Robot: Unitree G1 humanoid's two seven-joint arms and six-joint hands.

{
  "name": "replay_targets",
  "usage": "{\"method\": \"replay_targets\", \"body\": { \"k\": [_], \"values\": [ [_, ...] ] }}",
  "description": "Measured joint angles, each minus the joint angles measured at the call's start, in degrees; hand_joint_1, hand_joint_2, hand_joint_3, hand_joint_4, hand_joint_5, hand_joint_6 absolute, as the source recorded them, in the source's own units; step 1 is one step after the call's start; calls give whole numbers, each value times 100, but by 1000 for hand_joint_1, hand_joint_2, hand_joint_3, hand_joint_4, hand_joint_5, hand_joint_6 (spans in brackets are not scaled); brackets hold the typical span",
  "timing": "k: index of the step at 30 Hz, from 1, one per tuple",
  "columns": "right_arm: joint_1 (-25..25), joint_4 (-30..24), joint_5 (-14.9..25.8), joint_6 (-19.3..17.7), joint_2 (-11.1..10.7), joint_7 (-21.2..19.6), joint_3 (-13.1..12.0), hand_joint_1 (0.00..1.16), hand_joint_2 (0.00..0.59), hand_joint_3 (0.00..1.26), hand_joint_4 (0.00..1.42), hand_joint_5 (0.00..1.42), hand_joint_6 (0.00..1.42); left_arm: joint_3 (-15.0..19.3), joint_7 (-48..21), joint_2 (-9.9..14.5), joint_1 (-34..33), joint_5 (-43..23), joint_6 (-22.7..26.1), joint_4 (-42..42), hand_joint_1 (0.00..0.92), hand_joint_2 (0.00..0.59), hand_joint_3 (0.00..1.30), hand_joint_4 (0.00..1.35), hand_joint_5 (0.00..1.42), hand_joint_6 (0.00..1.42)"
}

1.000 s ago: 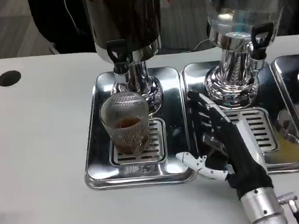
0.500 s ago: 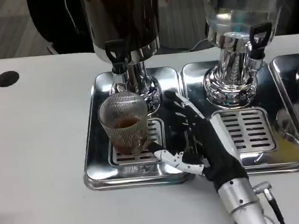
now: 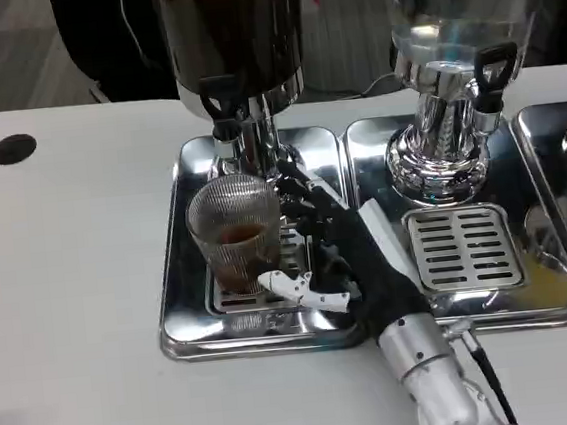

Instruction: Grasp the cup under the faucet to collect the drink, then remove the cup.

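Cup point(image 3: 236, 232) on tray point(image 3: 188, 312), under faucet point(image 3: 221, 106)

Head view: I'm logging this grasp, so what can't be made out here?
- Contact: whether the right hand touches the ribbed glass cup; too close to tell.
- Dark drink dispenser and clear water dispenser: tops cut by the top edge.
- Third drip tray: cut by the right edge.

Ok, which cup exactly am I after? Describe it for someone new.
Find the dark drink dispenser on the leftmost steel tray. Right under its black tap stands a ribbed clear glass cup with some brown drink in the bottom, the only cup there, with the right hand beside it.
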Motion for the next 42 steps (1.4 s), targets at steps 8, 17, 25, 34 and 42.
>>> {"method": "replay_targets", "body": {
  "k": [8,17,25,34,42],
  "values": [
    [-124,74,0,48,52,16,41,933,191,73,97,152,210,1,10,0,15,0,-13,34,0,6,0,0,0,0],
    [-124,69,1,48,87,73,127,920,180,34,64,109,166,1,10,0,-7,0,-22,36,0,6,0,0,0,0],
    [-87,25,-7,49,149,73,251,920,180,33,63,104,162,1,12,0,-2,0,-48,36,0,6,0,0,0,0],
    [-109,44,10,102,244,68,274,924,172,33,76,120,161,3,36,-26,89,0,-105,47,0,6,0,0,0,0],
    [-261,260,15,220,233,69,243,926,170,30,76,124,174,55,116,-52,252,-71,-142,42,0,6,0,0,0,0]
  ]
}}
